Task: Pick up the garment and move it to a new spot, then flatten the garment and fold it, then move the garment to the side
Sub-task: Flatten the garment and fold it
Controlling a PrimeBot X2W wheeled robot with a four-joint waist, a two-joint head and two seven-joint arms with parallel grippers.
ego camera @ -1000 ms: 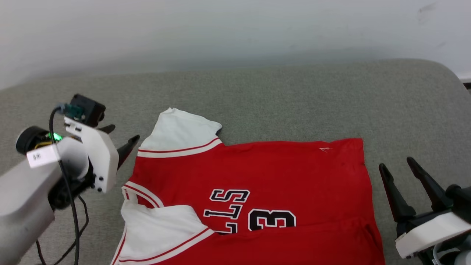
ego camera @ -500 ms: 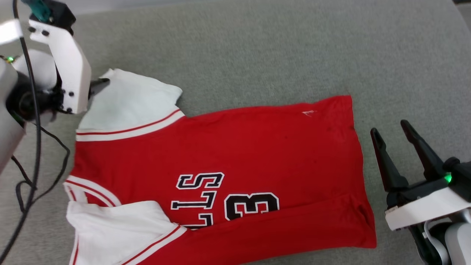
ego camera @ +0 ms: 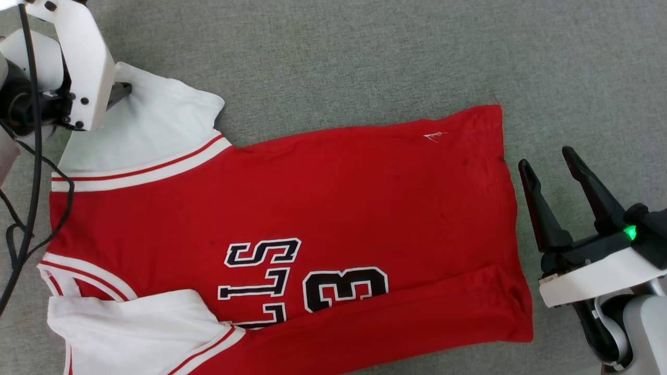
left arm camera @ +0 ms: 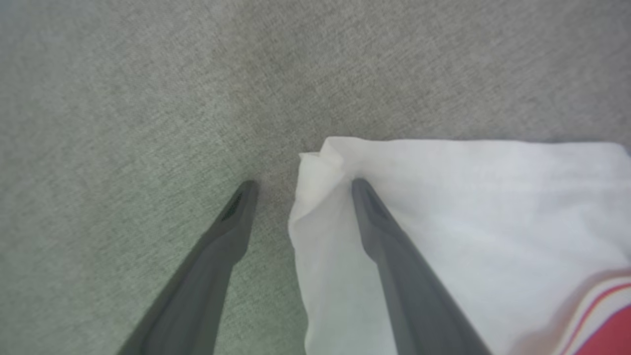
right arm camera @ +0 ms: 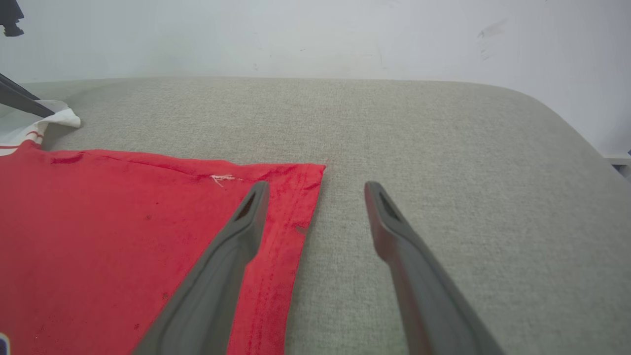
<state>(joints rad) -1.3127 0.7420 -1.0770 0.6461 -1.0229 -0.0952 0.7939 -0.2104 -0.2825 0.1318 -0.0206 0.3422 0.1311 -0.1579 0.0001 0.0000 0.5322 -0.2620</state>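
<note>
Where the grey fabric surface [ego camera: 365,52] comes nearest to me, the garment [ego camera: 323,208] lies spread flat, its collar end toward the surface's left side and its hem toward the right. The near white sleeve [ego camera: 130,328] is folded in over the red front, and the red cloth folded over with it covers the lower part of the black lettering [ego camera: 307,281].

Just off the hem stands the right gripper [ego camera: 545,158], a green light [ego camera: 630,232] glowing on its body. Its two dark fingers are spread well apart and hold nothing. From its own wrist camera one finger hangs over the hem strip and the other over bare fabric.

Farther back a bit of white thread [ego camera: 435,136] sits near the far hem corner. At the garment's far left the other white sleeve [ego camera: 151,130] lies out flat, and the left gripper [left arm camera: 304,183] is at its outer corner, a black cable [ego camera: 31,172] trailing from the arm. The head camera hides all but one tip of those fingers behind the white mount. The left wrist camera shows them parted, one tip pressing into the puckered sleeve corner and the other on bare fabric beside it.

The right wrist camera also shows the surface's rounded far edge, well beyond the garment, and a pale wall [right arm camera: 296,34] behind it.
</note>
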